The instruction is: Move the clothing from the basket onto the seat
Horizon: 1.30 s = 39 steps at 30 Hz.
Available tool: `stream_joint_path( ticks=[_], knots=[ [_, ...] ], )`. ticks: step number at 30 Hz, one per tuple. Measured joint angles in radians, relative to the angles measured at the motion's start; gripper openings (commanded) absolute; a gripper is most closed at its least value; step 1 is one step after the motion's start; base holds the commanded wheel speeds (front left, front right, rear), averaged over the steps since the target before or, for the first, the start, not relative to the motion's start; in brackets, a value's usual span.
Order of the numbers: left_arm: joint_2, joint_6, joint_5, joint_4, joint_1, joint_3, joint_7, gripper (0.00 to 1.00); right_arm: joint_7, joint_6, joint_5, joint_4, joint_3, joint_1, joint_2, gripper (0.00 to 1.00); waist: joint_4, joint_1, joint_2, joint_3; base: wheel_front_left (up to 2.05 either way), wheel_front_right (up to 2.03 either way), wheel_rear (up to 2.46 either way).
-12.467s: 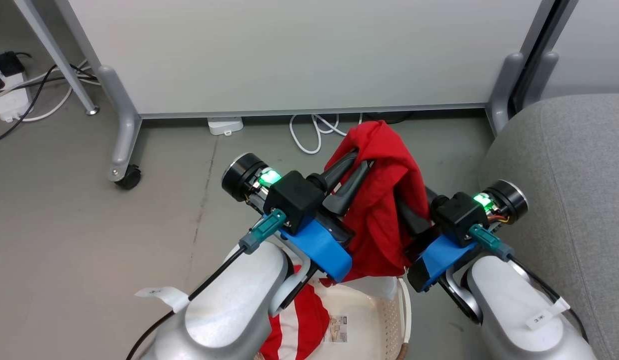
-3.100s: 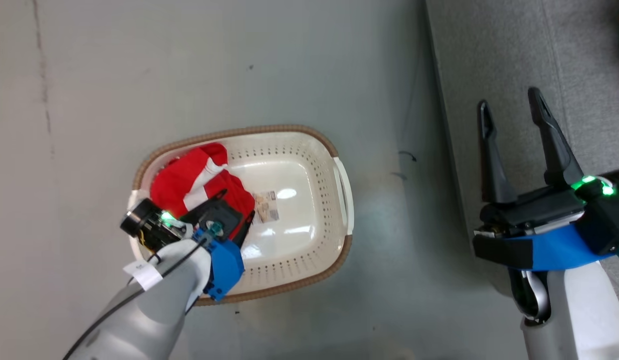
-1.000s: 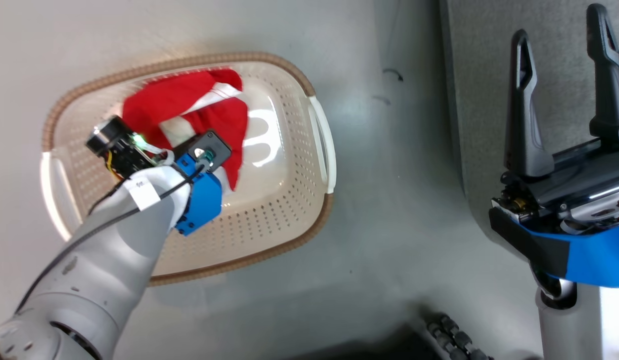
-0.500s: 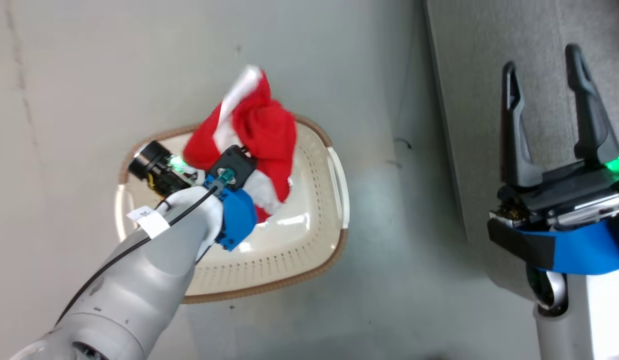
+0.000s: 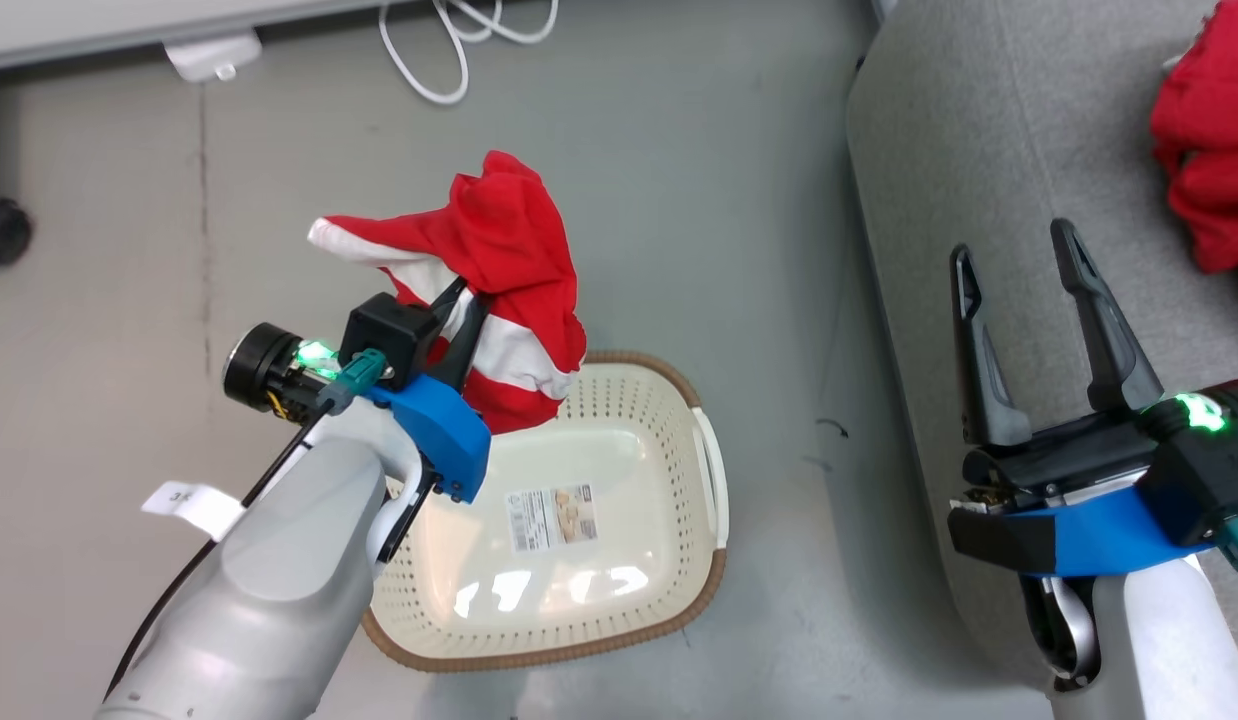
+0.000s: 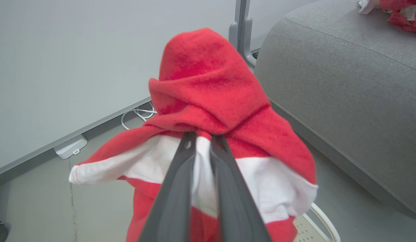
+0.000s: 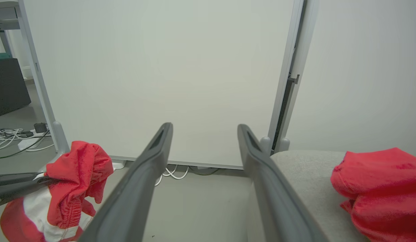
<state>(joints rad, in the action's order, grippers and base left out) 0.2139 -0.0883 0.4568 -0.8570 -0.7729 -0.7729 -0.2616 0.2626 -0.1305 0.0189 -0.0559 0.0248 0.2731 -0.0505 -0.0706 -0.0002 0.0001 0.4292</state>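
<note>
My left gripper [image 5: 467, 296] [image 6: 203, 137] is shut on the red and white striped clothing [image 5: 499, 290] [image 6: 211, 111] [image 7: 70, 181], which hangs from its fingertips above the far left end of the basket [image 5: 619, 640]. The cream basket with its brown rim holds just a paper label [image 5: 551, 517]. A plain red garment [image 5: 1207, 140] [image 7: 379, 191] [image 6: 401, 13] lies on the grey seat [image 5: 989, 130] [image 6: 345, 84] [image 7: 302, 168] at the right. My right gripper [image 5: 1019, 255] [image 7: 203, 131] stands open over the seat's near edge, nothing between its fingers.
The basket stands on grey floor left of the seat. A pale partition panel [image 7: 161, 74] on wheeled feet [image 5: 1, 230] stands beyond, with white cables [image 5: 449, 40] and a white power block [image 5: 204, 55] at its base.
My left gripper has lifted the striped garment up out of the basket, leaving it with just its label. The head view has shifted, bringing in the cables and the red garment on the seat.
</note>
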Motion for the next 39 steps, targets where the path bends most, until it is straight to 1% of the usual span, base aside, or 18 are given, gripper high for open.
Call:
stream_joint_path(
  ticks=[2,3,4,5,6,9,19,27,35,39],
  knots=[
    [0.007,0.000,-0.002,0.034,0.024,0.037,0.000,0.00,0.000,0.000,0.002,0.009,-0.002,-0.014,0.000,1.00,0.004,0.0000,0.0000,-0.033,0.00,0.00,0.00],
    [0.010,0.000,-0.009,0.066,0.047,0.072,0.000,0.00,0.000,0.000,0.003,0.020,-0.003,-0.025,0.000,1.00,0.008,0.0000,0.0000,-0.065,0.00,0.00,0.00],
    [0.010,0.000,-0.009,0.066,0.047,0.072,0.000,0.00,0.000,0.000,0.003,0.020,-0.003,-0.025,0.000,1.00,0.008,0.0000,0.0000,-0.065,0.00,0.00,0.00],
    [0.014,0.001,-0.023,0.098,0.066,0.099,0.000,0.00,0.000,0.000,0.011,0.029,-0.002,-0.041,0.000,1.00,0.010,0.0000,0.0000,-0.095,0.00,0.00,0.00],
    [0.014,0.001,-0.023,0.098,0.066,0.099,0.000,0.00,0.000,0.000,0.011,0.029,-0.002,-0.041,0.000,1.00,0.010,0.0000,0.0000,-0.095,0.00,0.00,0.00],
    [0.010,0.003,-0.038,0.138,0.102,0.135,0.000,0.00,0.000,0.000,0.015,0.045,0.006,-0.061,0.000,1.00,0.013,0.0000,0.0000,-0.140,0.00,0.00,0.00],
    [-0.012,-0.020,-0.052,0.227,0.204,0.198,0.000,0.00,0.000,0.000,0.034,0.087,0.031,-0.133,0.000,1.00,0.018,0.0000,0.0000,-0.280,0.00,0.00,0.00],
    [-0.027,-0.028,-0.030,0.278,0.229,0.200,0.002,0.00,0.000,0.000,0.039,0.099,0.034,-0.182,0.000,1.00,0.037,0.0000,0.0000,-0.353,0.00,0.00,0.00],
    [-0.034,-0.033,0.003,0.363,0.248,0.177,0.065,0.00,0.000,0.000,0.050,0.102,0.039,-0.211,0.000,1.00,0.061,0.0001,0.0000,-0.392,0.00,0.00,0.00],
    [-0.038,-0.023,0.011,0.433,0.264,0.169,0.096,0.00,0.000,0.000,0.062,0.103,0.049,-0.220,0.000,1.00,0.070,0.0001,0.0000,-0.399,0.00,0.00,0.00]
  ],
)
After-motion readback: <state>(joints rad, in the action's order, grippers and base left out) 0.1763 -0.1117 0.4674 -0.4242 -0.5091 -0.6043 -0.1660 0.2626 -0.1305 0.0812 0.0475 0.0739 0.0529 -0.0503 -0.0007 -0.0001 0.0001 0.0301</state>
